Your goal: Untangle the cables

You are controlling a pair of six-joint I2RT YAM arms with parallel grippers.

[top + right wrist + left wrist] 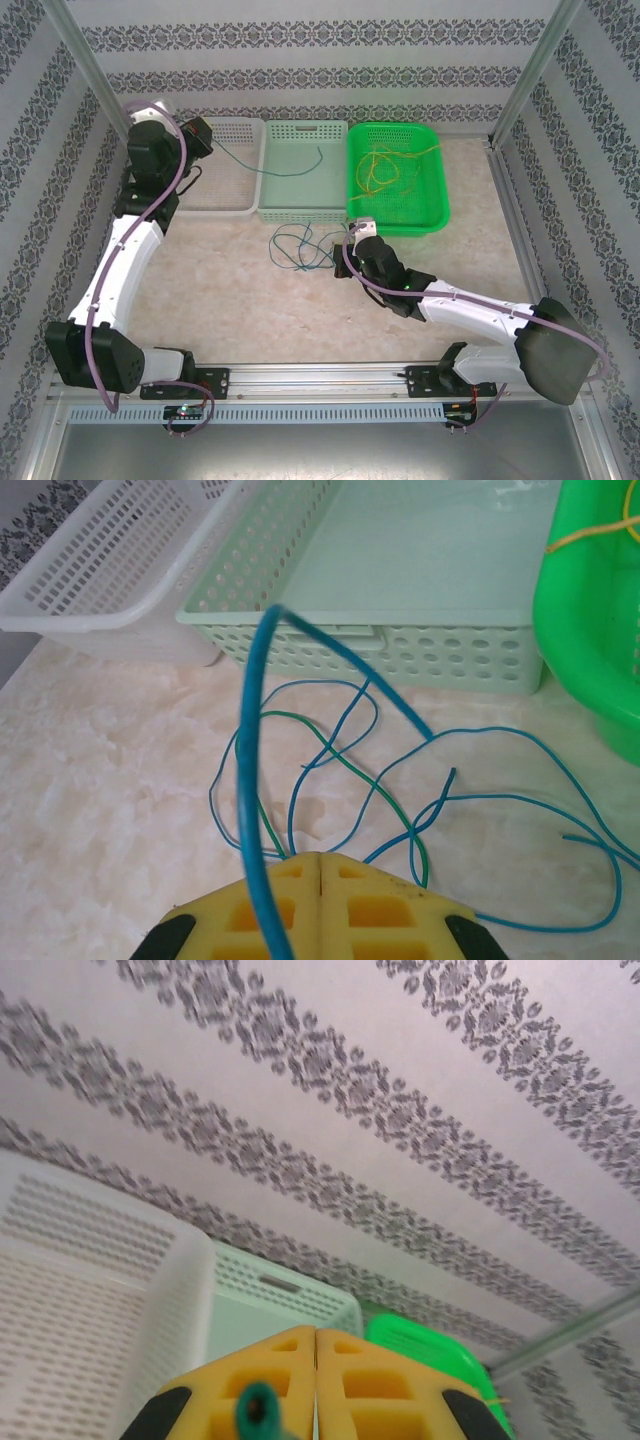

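Overhead, my left gripper (pixel 203 137) is raised beside the white basket (pixel 215 210), and a dark green cable (pixel 240 160) trails from it across that basket to over the pale green one. Its wrist camera adds that the fingers are pressed together on the cable's end. On the table (pixel 220 300), just before the pale green basket (pixel 300 215), blue cables (pixel 290 250) and a green strand (pixel 345 765) lie tangled. My right gripper (pixel 318 880) is clamped on one blue cable, a detail the overhead view blurs. Yellow cables (pixel 390 170) lie in the green basket (pixel 420 226).

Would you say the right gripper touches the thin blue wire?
Touching: right wrist view shows the thin blue wire lying across the shut right gripper.
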